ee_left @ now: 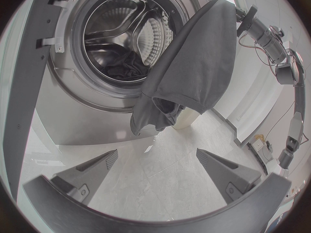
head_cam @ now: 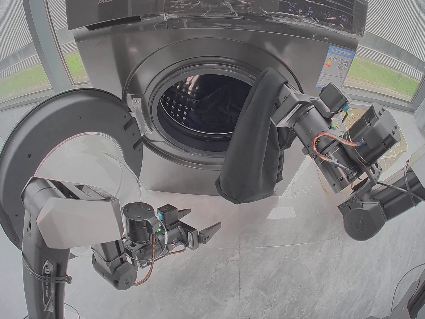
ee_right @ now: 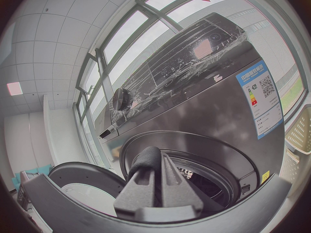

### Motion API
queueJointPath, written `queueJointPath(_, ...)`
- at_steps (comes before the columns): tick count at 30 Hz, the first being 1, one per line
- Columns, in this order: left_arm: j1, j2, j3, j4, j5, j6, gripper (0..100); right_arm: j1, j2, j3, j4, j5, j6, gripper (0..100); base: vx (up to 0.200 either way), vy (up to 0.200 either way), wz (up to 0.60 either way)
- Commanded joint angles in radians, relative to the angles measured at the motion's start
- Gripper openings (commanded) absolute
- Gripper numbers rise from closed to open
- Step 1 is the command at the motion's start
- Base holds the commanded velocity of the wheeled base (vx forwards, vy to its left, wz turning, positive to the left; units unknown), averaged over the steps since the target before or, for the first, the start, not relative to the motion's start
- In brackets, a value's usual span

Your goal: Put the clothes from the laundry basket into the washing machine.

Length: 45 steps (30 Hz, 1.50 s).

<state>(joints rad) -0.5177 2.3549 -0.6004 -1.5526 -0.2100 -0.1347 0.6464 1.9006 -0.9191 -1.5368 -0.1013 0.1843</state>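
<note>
- Looking down from the head view, you are seeing the left gripper (head_cam: 199,222) hovering low over the floor (head_cam: 287,266), just beside the swung-open door (head_cam: 66,125). Its two fingers are standing well apart and gripping nothing.
- In that same view, the dark garment (head_cam: 254,147) is hanging from the tip of the right arm (head_cam: 323,138) and is draping over it at the right edge of the drum mouth (head_cam: 199,107) of the washing machine (head_cam: 212,45). Its long axis is running almost straight down. The top is sitting at the rim, and the loose hem is pointing at the floor and leaning slightly toward your robot's left. The garment is covering the right part of the opening and is hanging outside the drum.
- From the left wrist view, you are looking between the spread fingers at bare floor. The garment is dangling ahead with its folded hem lowest. Other dark clothes (ee_left: 124,67) are lying in the bottom of the drum.
- From the right wrist view, the right gripper (ee_right: 157,165) is pinching a fold of the garment, with its fingers pressed together and a roll of fabric bulging at the tips. It is pointing toward the drum mouth. The laundry basket (ee_right: 299,130) is sitting beside the machine.
</note>
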Motion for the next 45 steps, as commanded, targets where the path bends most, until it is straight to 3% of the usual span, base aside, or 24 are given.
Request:
queueJointPath(1,-0.007,0.041,-0.038,-0.006,-0.005,-0.006,100,0.002,0.003,-0.007,0.003,0.000,0.000,0,0.000,0.000,0.00)
queueJointPath(12,0.002,0.136,-0.211,-0.008,0.001,-0.011,100,0.022,0.006,-0.007,0.004,-0.008,0.000,0,0.000,0.000,0.00)
queueJointPath(30,-0.019,0.161,-0.318,-0.004,-0.005,-0.039,100,0.042,0.009,-0.010,0.004,-0.009,0.001,0,0.000,0.000,0.00)
queueJointPath(42,-0.019,0.227,-0.432,-0.006,0.009,-0.036,100,0.052,0.008,-0.009,0.004,-0.009,0.001,0,0.000,0.000,0.00)
queueJointPath(43,-0.018,0.228,-0.433,-0.006,0.014,-0.036,0,0.052,0.008,-0.009,0.004,-0.009,0.001,0,0.000,0.000,0.00)
queueJointPath(45,-0.015,0.227,-0.437,-0.006,0.024,-0.037,0,0.050,0.008,-0.007,0.004,-0.009,0.001,0,0.000,0.000,0.00)
